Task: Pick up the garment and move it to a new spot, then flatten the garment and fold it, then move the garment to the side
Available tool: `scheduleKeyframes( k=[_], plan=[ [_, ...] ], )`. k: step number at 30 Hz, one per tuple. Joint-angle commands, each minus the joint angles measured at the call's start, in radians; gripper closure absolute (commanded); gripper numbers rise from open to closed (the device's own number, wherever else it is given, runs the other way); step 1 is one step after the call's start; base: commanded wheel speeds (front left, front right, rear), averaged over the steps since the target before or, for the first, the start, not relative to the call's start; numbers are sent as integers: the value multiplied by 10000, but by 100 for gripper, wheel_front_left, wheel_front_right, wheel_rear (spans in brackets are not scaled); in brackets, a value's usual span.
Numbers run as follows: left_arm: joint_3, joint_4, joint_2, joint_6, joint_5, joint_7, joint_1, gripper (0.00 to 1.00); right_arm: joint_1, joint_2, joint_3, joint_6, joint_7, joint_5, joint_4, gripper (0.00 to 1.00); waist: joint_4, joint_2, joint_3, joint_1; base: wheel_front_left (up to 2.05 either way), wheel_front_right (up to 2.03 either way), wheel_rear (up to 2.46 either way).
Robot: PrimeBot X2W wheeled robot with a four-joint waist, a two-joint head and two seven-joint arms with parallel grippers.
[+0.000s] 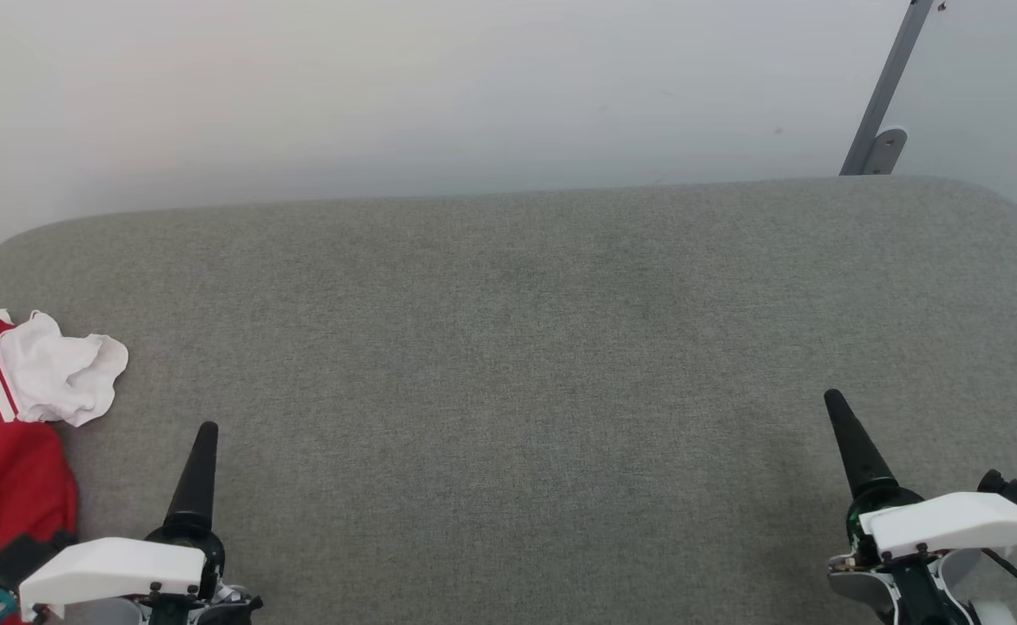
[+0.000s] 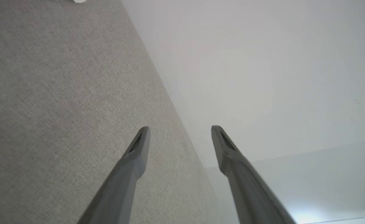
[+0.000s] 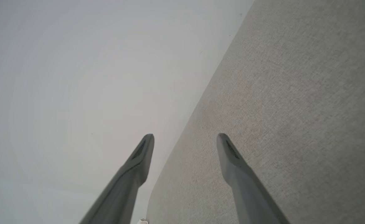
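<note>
Head view: garment (image 1: pixel 7 451) just left of spread left hand (image 1: pixel 203 443); right hand (image 1: pixel 840 412) spread too.

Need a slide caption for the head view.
Red-and-white garment bunched at left edge of grey fabric surface; left gripper and right gripper open and empty.

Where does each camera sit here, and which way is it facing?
Head view: on the robot's head, facing forward and down over the grey fabric surface to the pale wall; garment at far left, left tool lower left, right tool lower right.
Left wrist view: on the left wrist, looking along its two spread fingers across the surface toward the wall.
Right wrist view: on the right wrist, along its own spread fingers, same surface and wall.
Shared: all three show the surface's far edge meeting the wall.
</note>
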Motion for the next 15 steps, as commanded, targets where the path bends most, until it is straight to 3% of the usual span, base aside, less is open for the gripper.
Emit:
scheduleKeyframes(
  k=[1, 15],
  plan=[
    [-55, -247, 175, 81, 421, -120, -98, 0, -341, -55, 42, 14, -76, -396, -135, 0, 3, -1, -3, 0, 0, 0, 0],
    [-149, -702, 393, 306, 2793, -674, 170, 0, -257, 24, 187, 16, -297, -2405, -460, 0, 13, -1, -42, 0, 0, 0, 0]
  ],
)
